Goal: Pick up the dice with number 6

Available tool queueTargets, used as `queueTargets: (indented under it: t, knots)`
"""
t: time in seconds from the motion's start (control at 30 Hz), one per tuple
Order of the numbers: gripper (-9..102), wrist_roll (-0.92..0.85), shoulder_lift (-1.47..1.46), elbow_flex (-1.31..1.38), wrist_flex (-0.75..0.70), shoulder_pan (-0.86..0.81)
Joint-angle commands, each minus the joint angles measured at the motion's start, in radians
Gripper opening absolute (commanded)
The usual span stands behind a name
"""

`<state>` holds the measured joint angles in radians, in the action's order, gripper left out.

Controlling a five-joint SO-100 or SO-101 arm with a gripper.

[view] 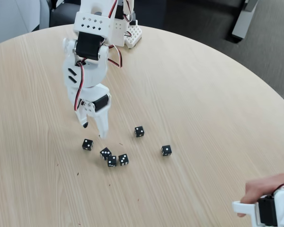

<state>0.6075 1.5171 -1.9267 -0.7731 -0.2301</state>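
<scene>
Several tiny black dice with white pips lie on the round wooden table in the fixed view. The leftmost die sits alone. Three dice cluster in the middle: one with the most pips on top, likely the dice with number 6, though the pips are too small to count, and two beside it. Two more dice lie to the right. My white gripper points down, open and holding nothing, just above and behind the leftmost die and the cluster.
The arm's base stands at the table's far edge. A person's hand grips a white and black device at the bottom right corner. The table's curved edge runs along the right, with dark floor beyond.
</scene>
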Motion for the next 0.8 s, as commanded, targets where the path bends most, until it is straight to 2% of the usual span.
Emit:
queueTargets:
  t: [0.0,0.2,0.57,0.77]
  knots:
    - [24,0.025,0.026,0.032,-0.029,-0.011]
    - [26,0.048,0.083,0.091,-0.140,0.006]
    - [27,0.117,0.063,0.393,-0.316,0.009]
    - [27,0.156,-0.048,0.517,-0.448,0.008]
